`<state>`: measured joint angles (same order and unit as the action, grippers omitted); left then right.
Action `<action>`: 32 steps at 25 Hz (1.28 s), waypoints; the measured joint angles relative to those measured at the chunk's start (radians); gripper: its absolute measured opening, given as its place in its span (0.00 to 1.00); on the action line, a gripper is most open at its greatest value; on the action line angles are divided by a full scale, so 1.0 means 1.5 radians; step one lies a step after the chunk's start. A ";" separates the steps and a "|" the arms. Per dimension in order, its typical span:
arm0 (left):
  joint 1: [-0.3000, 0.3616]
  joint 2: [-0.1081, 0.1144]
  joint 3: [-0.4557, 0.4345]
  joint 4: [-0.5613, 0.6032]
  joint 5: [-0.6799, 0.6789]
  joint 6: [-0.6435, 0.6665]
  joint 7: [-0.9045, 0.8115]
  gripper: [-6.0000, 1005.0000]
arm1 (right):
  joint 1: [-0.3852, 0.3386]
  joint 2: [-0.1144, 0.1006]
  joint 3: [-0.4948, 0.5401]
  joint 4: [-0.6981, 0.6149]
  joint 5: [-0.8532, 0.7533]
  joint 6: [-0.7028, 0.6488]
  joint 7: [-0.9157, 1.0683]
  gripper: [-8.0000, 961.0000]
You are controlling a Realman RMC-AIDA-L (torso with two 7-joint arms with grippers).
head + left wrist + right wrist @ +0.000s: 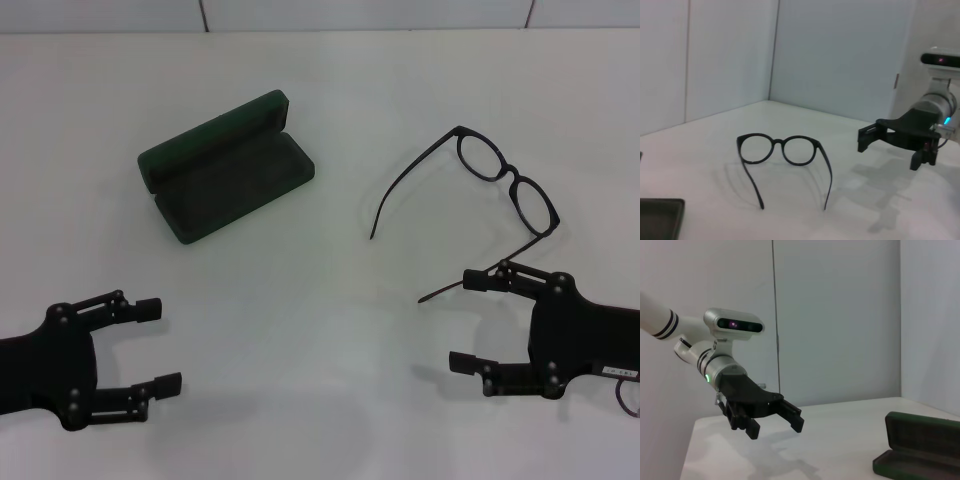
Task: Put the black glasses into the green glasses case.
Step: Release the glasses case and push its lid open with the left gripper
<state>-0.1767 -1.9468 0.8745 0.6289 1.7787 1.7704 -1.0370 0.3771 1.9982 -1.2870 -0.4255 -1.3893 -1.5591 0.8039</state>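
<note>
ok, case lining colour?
Dark grey-green, a shade duller than the green glasses case's shell. Head view shows it best, with the lid open.

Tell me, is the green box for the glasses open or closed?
Open. The dark green hard-shell glasses case has its lid swung back, showing bare grey-green lining; nothing lies inside.

You get bright, even overhead light; soft shadows lie under the right gripper (pixel 464 320) and black glasses (pixel 782 157)
</note>
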 joint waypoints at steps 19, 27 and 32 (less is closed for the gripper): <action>-0.020 0.005 -0.008 0.008 0.023 0.026 -0.054 0.85 | 0.029 -0.025 -0.002 -0.001 -0.012 0.004 0.004 0.90; -0.092 0.013 -0.079 0.019 -0.002 0.022 -0.372 0.85 | 0.026 -0.015 -0.006 0.005 -0.013 -0.005 0.009 0.90; -0.173 0.025 -0.082 0.024 0.037 -0.020 -0.486 0.85 | 0.022 -0.009 -0.013 0.006 -0.015 -0.005 0.010 0.90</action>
<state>-0.4362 -1.9092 0.7518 0.6646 1.8341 1.7399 -1.7658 0.4102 1.9841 -1.3069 -0.4161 -1.4111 -1.5664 0.8184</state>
